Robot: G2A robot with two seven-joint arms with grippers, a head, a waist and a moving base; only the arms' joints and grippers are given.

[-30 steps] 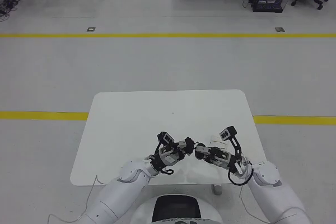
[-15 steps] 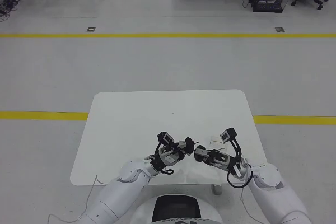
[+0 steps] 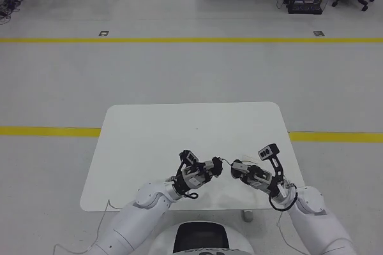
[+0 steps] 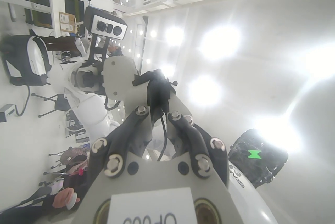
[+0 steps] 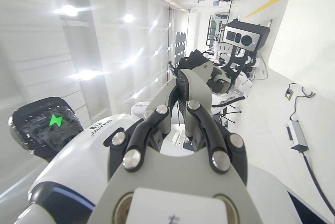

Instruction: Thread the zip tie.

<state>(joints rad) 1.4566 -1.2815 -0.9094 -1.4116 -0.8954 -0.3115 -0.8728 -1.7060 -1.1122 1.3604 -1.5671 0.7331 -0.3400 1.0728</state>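
Well above the table's near part, my two grippers face each other a short gap apart. The left gripper [image 3: 216,166] is shut on one end of the thin black zip tie [image 3: 225,160]. In the left wrist view the strap [image 4: 163,128] runs down between that gripper's [image 4: 150,85] pressed fingers. The right gripper [image 3: 237,168] is shut on the other end. In the right wrist view the strap [image 5: 178,111] shows as a thin black line between the ribbed pads [image 5: 181,86] of this gripper [image 5: 179,76]. Whether the tail sits in the head is too small to tell.
The white table [image 3: 179,127] is bare across its middle and far side. Both arms hang over its near edge. A yellow floor line [image 3: 45,131] runs behind the table on either side.
The right gripper has drawn away to the right, opening a gap between the two grippers that were nearly touching. The left arm has stayed where it was.
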